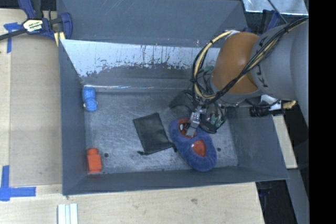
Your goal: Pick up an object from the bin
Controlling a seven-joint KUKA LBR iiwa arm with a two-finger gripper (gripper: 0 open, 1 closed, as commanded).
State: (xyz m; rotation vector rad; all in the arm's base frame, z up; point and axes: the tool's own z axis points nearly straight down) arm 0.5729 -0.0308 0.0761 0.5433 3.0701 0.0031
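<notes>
Looking into the bin [157, 21], I find the gripper [196, 124] low at centre right of the frame, over the upper end of a blue soft toy with orange patches [206, 161]. Whether it is spread or closed I cannot tell. A dark grey pad [151, 132] lies just left of the toy. A small blue piece [89, 99] and an orange block [94, 161] sit well apart at the left.

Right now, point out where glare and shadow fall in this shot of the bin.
Camera view: a bright band of glare runs along the far wall of the bin, with a duller sheen on the floor just below it. Camera view: the deepest shadow sits under the end effector, beside the upper end of the blue slipper. Camera view: the blue block and orange block lie evenly lit.
</notes>
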